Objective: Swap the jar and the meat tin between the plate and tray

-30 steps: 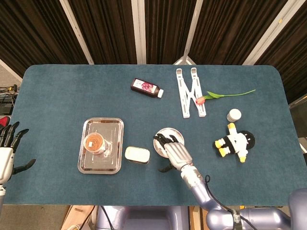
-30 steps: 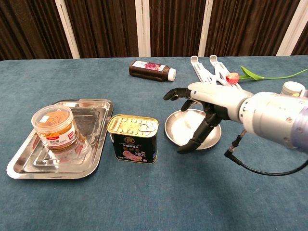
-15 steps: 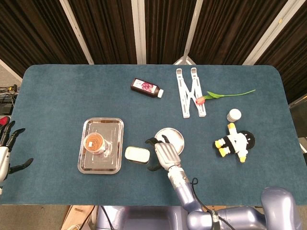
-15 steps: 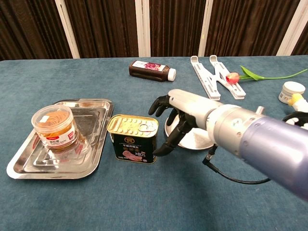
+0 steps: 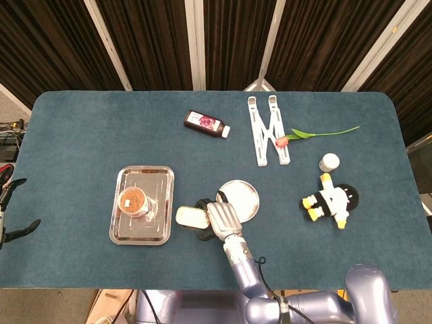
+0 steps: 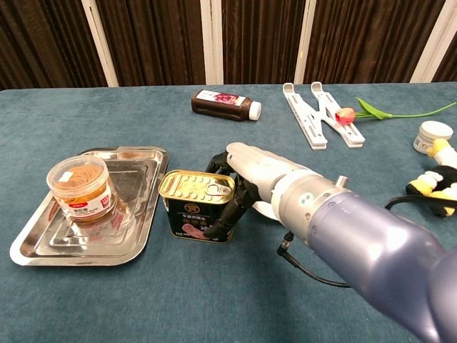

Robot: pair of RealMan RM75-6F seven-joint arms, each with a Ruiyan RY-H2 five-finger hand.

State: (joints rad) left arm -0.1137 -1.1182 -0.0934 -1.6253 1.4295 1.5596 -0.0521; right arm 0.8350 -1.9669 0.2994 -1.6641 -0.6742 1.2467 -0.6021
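A: Right hand (image 6: 239, 179) wrapped around the meat tin (image 6: 196, 205), dark fingers (image 6: 220, 224) down its right side and others curled behind its rim. Upright on the bare bench (image 6: 107, 300), just right of the tray (image 6: 43, 250), between tray and plate (image 5: 244, 196).

B: Clasped for sure, or only resting against it?

A: Touching on both sides in the chest view; counted as held. From the head view, hand (image 5: 217, 219) over the right end of the tin (image 5: 190, 216).

B: And the jar (image 6: 80, 188)?

A: Standing in the tray, left of centre, orange contents visible through the clear wall, lid on. Untouched.

B: Plate?

A: Mostly hidden behind the arm in the chest view; round and metallic from above, just right of the hand.

B: Left hand?

A: At the far left edge of the head view, off the bench: left hand (image 5: 8, 206), dark fingers spread apart, holding nothing.

B: Elsewhere?

A: Dark bottle (image 5: 207, 123) lying flat toward the back, white folding stand (image 5: 268, 128) beside it, tulip (image 5: 314, 135), small white pot (image 5: 329, 162), and a plush toy (image 5: 331, 200) on the right.
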